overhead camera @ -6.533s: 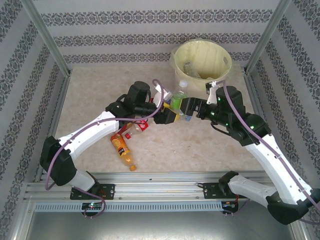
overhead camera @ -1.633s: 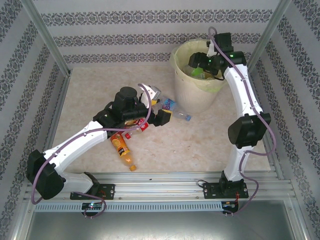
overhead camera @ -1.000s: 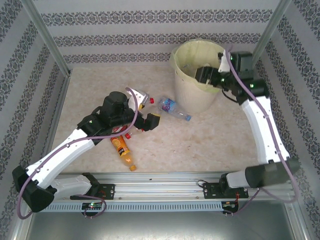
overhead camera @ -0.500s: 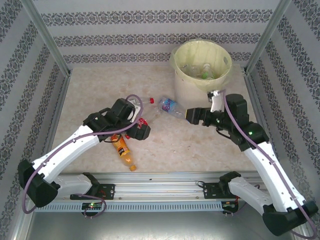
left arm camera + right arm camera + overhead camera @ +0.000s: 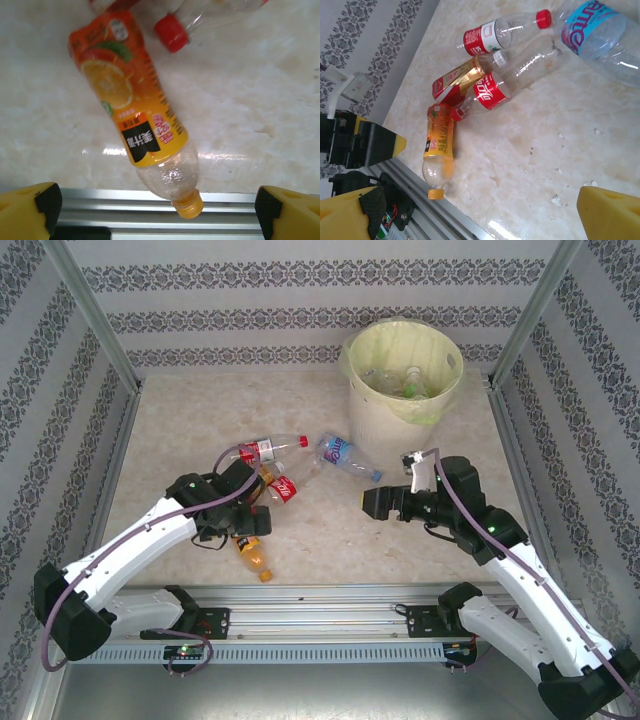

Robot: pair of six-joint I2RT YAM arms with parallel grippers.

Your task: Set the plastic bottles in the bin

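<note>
Right gripper (image 5: 375,503), jaws apart and empty, has swung back down from the bin (image 5: 378,418), where a green-labelled bottle (image 5: 408,389) now lies. Left gripper (image 5: 157,202), fingers spread wide, has pulled back toward the near rail and hangs over the orange bottle (image 5: 135,115). Five bottles remain on the table (image 5: 420,540), and the orange one looks like the next pick.
</note>
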